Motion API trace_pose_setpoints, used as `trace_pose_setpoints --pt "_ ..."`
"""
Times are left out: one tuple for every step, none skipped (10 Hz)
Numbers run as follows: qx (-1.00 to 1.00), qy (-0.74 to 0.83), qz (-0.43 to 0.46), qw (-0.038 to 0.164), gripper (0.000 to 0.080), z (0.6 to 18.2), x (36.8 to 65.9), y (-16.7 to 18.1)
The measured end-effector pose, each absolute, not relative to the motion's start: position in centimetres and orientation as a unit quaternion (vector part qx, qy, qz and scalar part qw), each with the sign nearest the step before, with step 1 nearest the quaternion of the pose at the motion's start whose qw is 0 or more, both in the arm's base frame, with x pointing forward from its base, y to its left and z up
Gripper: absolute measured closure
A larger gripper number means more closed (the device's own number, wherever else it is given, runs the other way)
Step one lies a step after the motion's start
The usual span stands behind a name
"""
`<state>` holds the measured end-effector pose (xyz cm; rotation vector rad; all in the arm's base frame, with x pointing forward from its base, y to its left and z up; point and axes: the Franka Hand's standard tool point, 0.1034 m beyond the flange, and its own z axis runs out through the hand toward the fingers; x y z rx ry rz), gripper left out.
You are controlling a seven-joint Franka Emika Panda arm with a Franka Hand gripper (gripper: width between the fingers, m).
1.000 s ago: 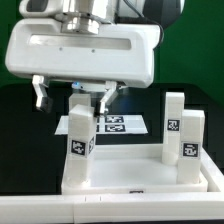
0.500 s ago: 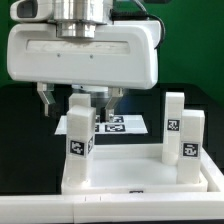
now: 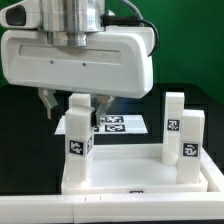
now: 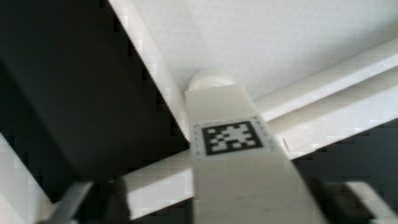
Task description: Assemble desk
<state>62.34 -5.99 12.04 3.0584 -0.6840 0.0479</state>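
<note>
Four legs stand upright in the tabletop (image 3: 140,182), which lies upside down across the lower part of the exterior frame with its raised rim up. This orientation presents the corner sockets to the arm, so each leg can be inserted from above. The near-left leg (image 3: 78,140) stands left of centre in the exterior view; two further legs (image 3: 185,140) stand together at the right. A fourth leg is partly visible behind the near-left one. The marker board (image 3: 118,124) lies flat behind the legs at mid-frame, clear of the furniture.

The end effector (image 3: 72,104) hangs from the large white body filling the upper half of the exterior frame. Its two fingers (image 3: 47,101) reach down on either side of the near-left leg's top end. In the wrist view that leg (image 4: 228,150) runs up the middle of the frame, tag facing the camera, with the dark finger tips visible at the lower corners.

The jaws are partly spread and straddle the leg top. The pads do not press on it yet: the leg sits between them, with a clear gap beside the left finger. Judged from this alignment, the step in hand is gripping the seated leg to tighten it in its socket.
</note>
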Motion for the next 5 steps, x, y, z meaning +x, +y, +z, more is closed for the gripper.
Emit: trace_pose_setpoints --pt "0.967 -0.255 0.015 0.002 0.0422 12.02 62.35 -5.92" --pt "0.956 -0.293 0.015 0.001 0.0516 12.0 62.34 -5.91" --pt "0.948 -0.319 0.015 0.001 0.0516 11.99 62.34 -5.9" --pt "0.939 -0.343 0.016 0.001 0.0516 11.97 62.34 -5.85" --pt "0.907 -0.421 0.026 0.0 0.0516 11.92 62.48 -5.39"
